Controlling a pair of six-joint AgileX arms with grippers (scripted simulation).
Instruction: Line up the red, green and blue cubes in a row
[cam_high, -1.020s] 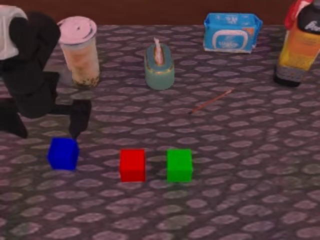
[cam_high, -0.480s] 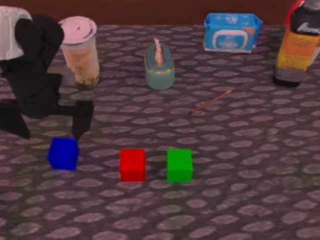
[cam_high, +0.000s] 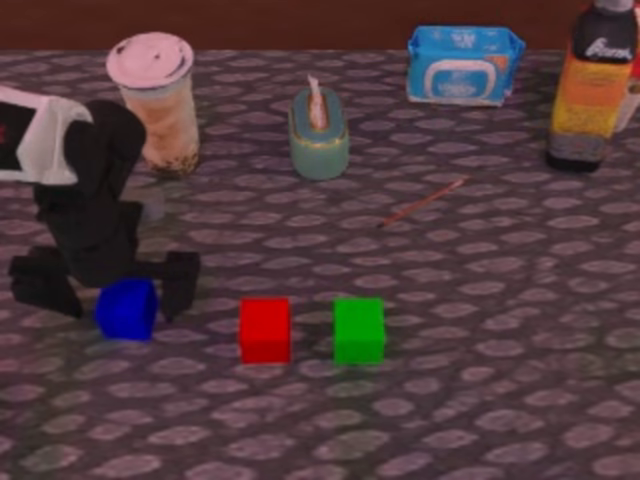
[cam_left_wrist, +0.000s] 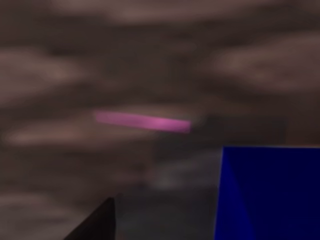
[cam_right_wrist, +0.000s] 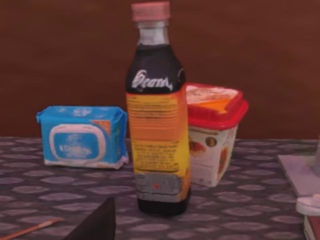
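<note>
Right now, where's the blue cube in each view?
Top view: blue cube at the table's left, between the open fingers of the left gripper, left of the red cube.
Left wrist view: blue cube fills one corner, close up.
Right wrist view: not in it.
Shared landmark: blue wipes pack, seen in the top and right wrist views.

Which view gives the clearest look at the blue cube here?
The top view: the blue cube shows almost whole on the table's left, between the open jaws of the left gripper. The left wrist view catches only one cropped corner of it, close up. The right wrist view does not show it.
</note>
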